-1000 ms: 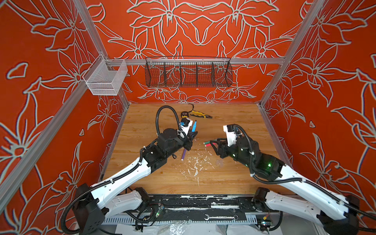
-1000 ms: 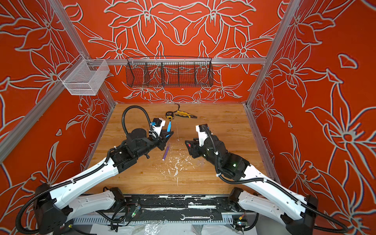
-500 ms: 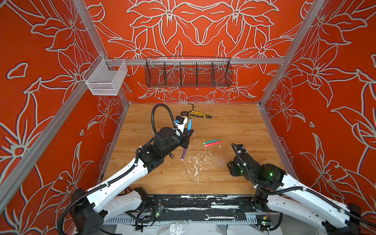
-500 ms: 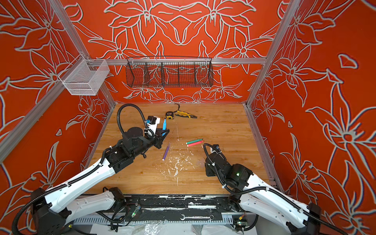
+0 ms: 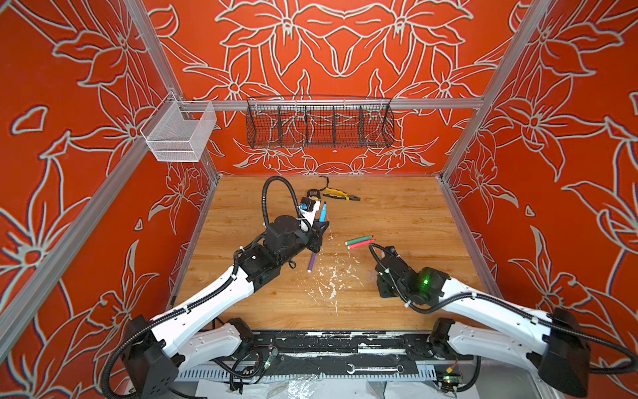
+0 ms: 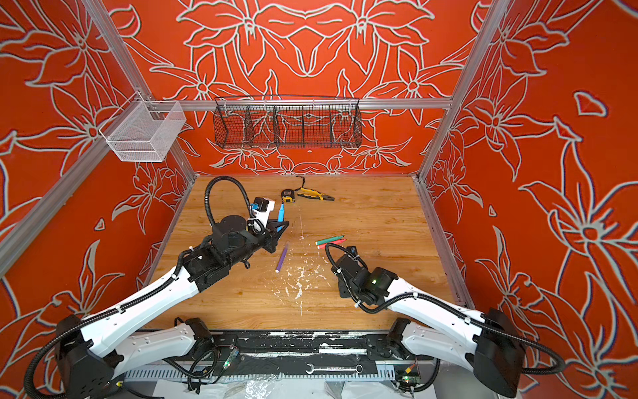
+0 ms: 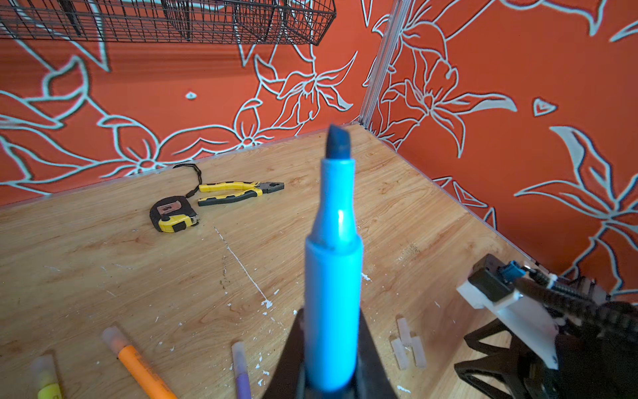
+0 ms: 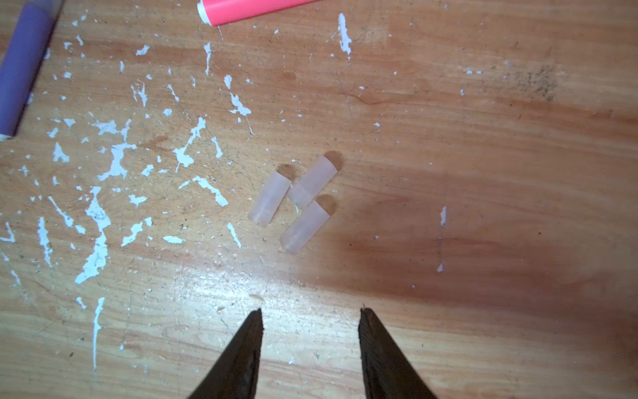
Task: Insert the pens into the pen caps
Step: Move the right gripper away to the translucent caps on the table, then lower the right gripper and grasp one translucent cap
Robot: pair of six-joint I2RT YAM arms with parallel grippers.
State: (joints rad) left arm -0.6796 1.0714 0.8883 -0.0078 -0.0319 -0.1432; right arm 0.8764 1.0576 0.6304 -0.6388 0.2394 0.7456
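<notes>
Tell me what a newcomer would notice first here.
The blue pen, uncapped, sticks out of the shut left gripper above the table. Three clear caps lie close together on the wood just ahead of the open right gripper. Loud red flowered walls enclose it all.

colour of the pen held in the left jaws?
Bright blue pen, with a darker blue chisel tip. Shows best in the left wrist view.

We see the blue pen (image 7: 333, 276) upright, its dark tip bare; three clear caps (image 8: 312, 183) lie clustered, touching; the purple pen (image 7: 241, 376), orange pen (image 7: 145, 373) and yellow pen (image 7: 48, 383) lie flat, capped.
</notes>
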